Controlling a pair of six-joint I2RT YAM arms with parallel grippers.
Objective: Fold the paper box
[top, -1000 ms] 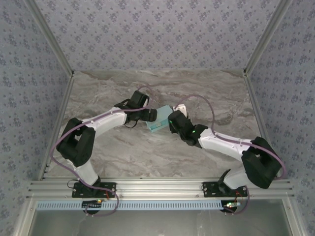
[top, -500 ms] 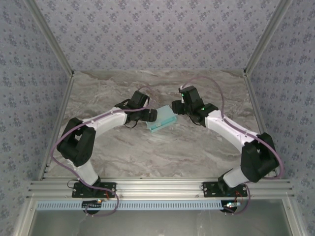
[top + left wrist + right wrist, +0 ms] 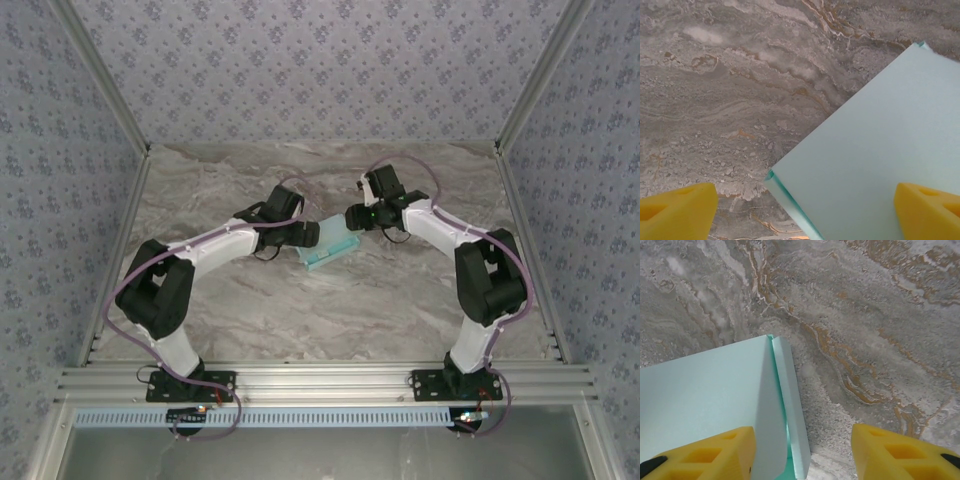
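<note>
The paper box (image 3: 328, 243) is a pale blue, flat rectangular box lying aslant mid-table. My left gripper (image 3: 306, 236) is at its left end, jaws wide open. In the left wrist view a corner of the box (image 3: 875, 145) lies between the yellow fingertips (image 3: 677, 210), and neither one presses on it. My right gripper (image 3: 356, 218) stands open at the box's far right end. There the box top (image 3: 705, 390) runs under the left fingertip (image 3: 700, 455), and a narrow side flap (image 3: 790, 405) stands slightly ajar between the fingers. The right finger is over bare marble.
The marble table top (image 3: 300, 310) spreads all round the box. Patterned walls with aluminium posts close the left, right and back sides. A metal rail (image 3: 320, 380) with both arm bases runs along the near edge.
My right arm has shifted a little farther back at the box's right end, elbow folding upward. The left arm and the box have stayed put.
</note>
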